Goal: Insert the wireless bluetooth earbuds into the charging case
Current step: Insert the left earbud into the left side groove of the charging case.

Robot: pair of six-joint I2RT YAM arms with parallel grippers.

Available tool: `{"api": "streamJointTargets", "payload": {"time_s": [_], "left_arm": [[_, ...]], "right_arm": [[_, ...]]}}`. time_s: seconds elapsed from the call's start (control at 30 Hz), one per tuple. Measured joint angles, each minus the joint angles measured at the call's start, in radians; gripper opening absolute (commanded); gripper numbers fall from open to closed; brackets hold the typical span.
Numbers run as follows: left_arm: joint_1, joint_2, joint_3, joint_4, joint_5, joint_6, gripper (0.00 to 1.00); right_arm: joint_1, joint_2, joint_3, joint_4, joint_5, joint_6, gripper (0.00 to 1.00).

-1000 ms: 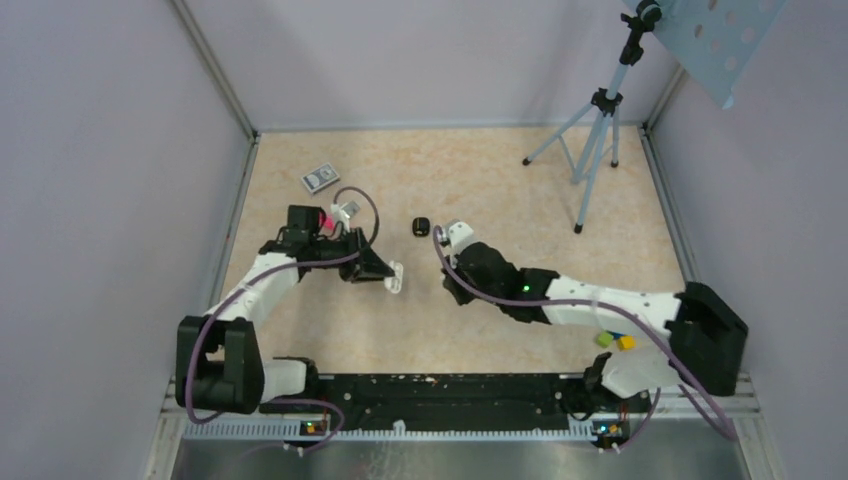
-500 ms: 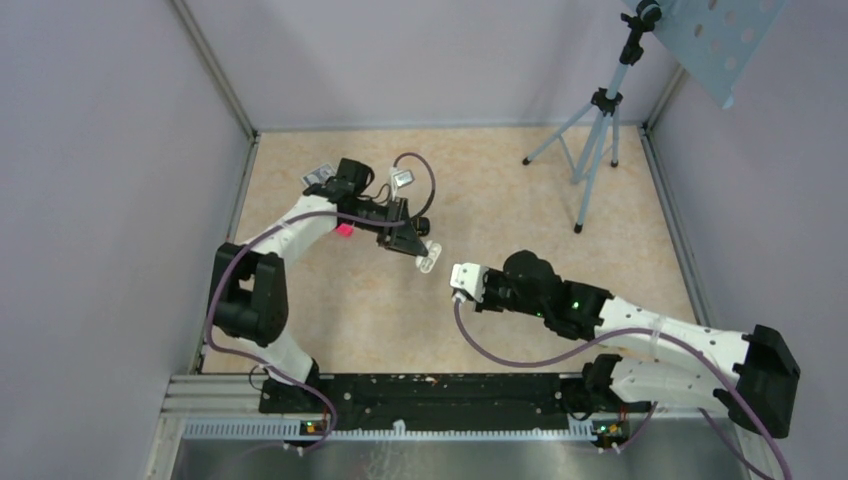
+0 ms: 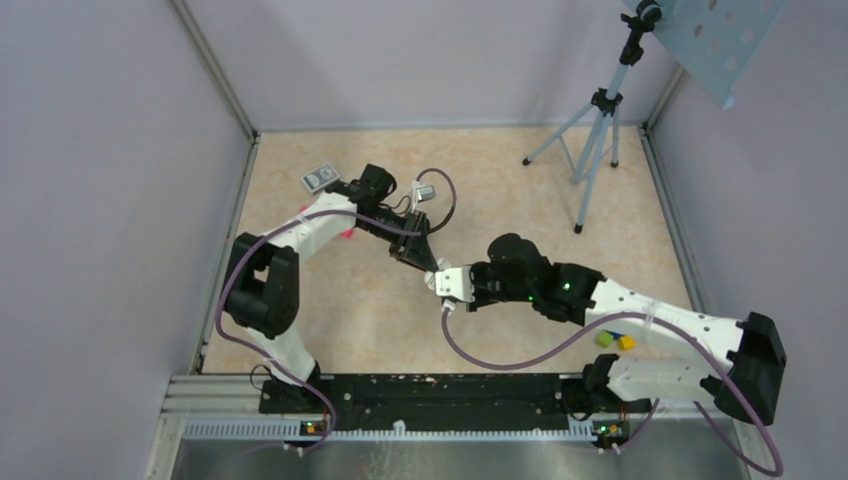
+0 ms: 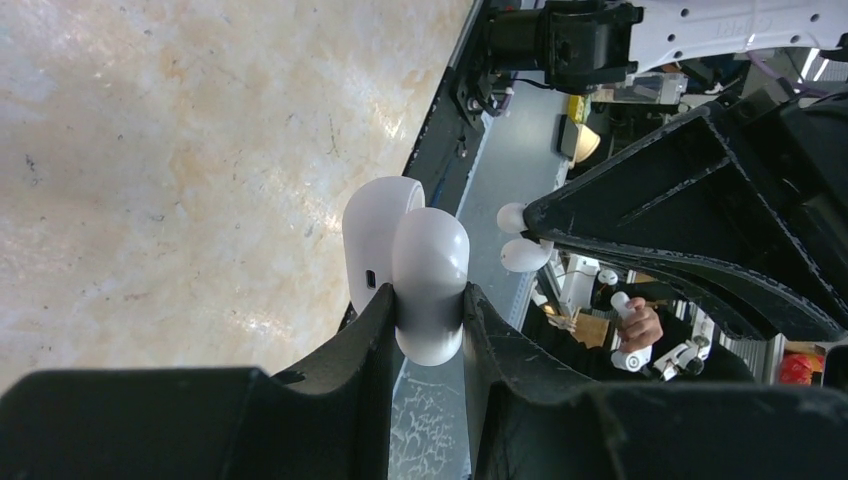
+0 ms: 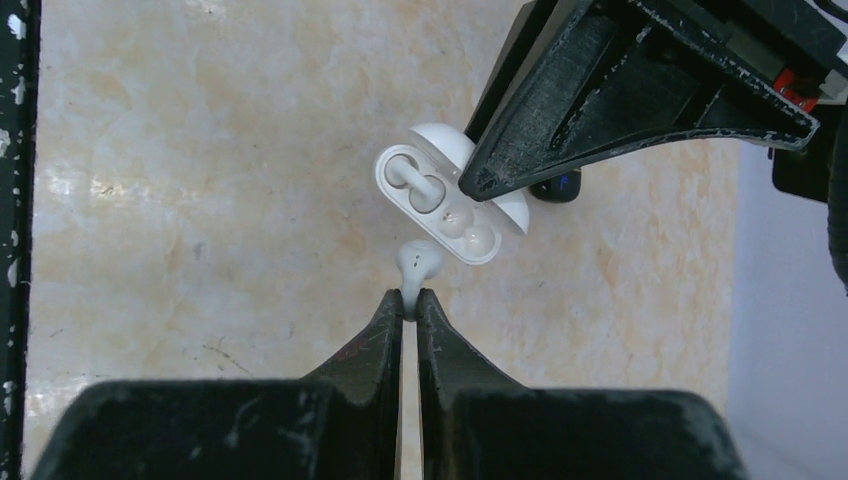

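Your left tool (image 4: 428, 292) is clamping the open charging case (image 5: 440, 195); your right tool (image 5: 410, 298), pinched shut, is holding an earbud (image 5: 420, 264) just short of its empty nearer socket (image 5: 472, 232).

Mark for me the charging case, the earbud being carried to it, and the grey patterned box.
charging case (image 5: 440, 200): right wrist view, on its open inner face between the two slots.
earbud (image 5: 420, 262): right wrist view, on its rounded head.
grey patterned box (image 3: 320, 178): top external view, on the middle of its top face.
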Motion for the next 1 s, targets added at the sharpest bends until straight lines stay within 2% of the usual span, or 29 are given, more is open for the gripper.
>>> {"api": "streamJointTargets", "payload": {"time_s": [0.37, 0.73, 1.0], "left_arm": [[-0.001, -0.016, -0.016, -0.014, -0.024, -0.004, 0.0], [-0.002, -0.036, -0.024, -0.015, -0.03, -0.005, 0.0], [-0.006, -0.037, -0.028, -0.015, -0.033, -0.008, 0.0]], "right_arm": [[0.038, 0.122, 0.121, -0.099, 0.105, -0.139, 0.0], [0.075, 0.16, 0.126, -0.103, 0.201, -0.217, 0.0], [0.101, 0.186, 0.134, -0.085, 0.213, -0.242, 0.0]]}}
